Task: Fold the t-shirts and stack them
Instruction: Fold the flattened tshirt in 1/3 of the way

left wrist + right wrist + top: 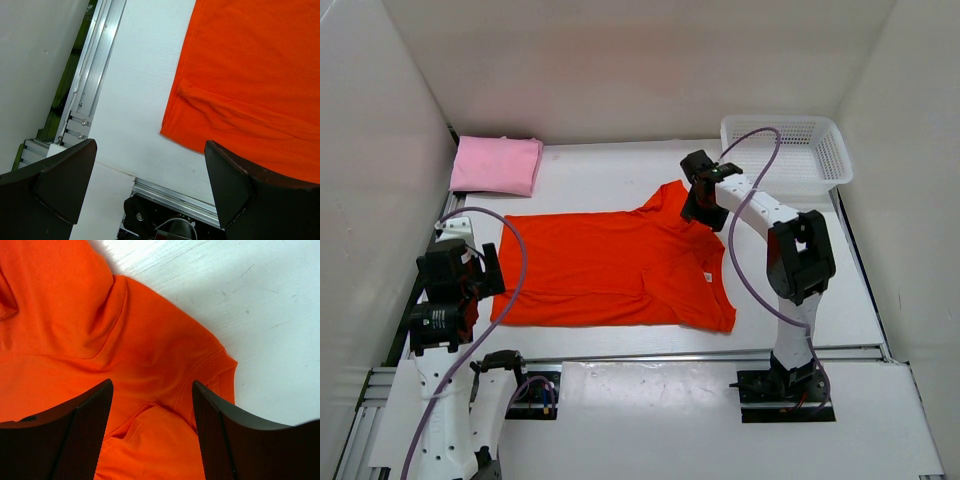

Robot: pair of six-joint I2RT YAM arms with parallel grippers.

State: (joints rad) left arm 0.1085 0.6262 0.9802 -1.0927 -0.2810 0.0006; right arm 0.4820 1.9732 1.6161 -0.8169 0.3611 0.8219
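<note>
A bright orange-red t-shirt (pixel 610 265) lies spread flat across the middle of the table, with one sleeve (pixel 672 195) pointing to the far side. A light pink t-shirt (pixel 497 165) lies folded at the back left corner. My left gripper (pixel 490 270) hovers wide open just off the orange shirt's left edge. In the left wrist view the gripper (pixel 150 170) is over bare table, and the shirt's hem corner (pixel 172 127) lies ahead of it. My right gripper (pixel 705 213) stands open above the shirt's far right part. In its wrist view the gripper (pixel 152 405) straddles seamed orange cloth (pixel 165 375) without pinching it.
A white mesh basket (pixel 790 150) stands at the back right corner, just behind the right arm. An aluminium rail (pixel 95 65) runs along the table's left side, and another crosses the near edge (pixel 650 355). White walls close in the table on three sides.
</note>
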